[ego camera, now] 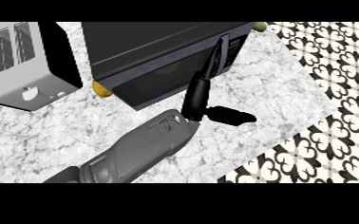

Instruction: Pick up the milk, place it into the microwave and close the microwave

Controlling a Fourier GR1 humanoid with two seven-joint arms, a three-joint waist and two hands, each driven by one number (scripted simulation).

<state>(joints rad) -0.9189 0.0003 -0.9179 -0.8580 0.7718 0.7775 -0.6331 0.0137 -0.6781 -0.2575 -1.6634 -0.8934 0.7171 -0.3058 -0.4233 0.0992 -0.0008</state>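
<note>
The black microwave [154,42] stands at the top middle of the marble counter [273,90]. Its door [157,78] lies against the body and looks closed. My left hand [198,97] reaches up from the lower left, open. Its straight fingers [212,59] lie along the door's right end beside the vertical handle [226,45], and the thumb [231,116] sticks out to the right. The milk shows nowhere. My right hand is out of the picture.
A grey and black appliance [28,71] stands at the left edge. A small yellow thing [102,89] peeks out at the microwave's lower left corner and a green one [260,26] at its far right corner. The counter ends at the patterned floor [316,147] on the right.
</note>
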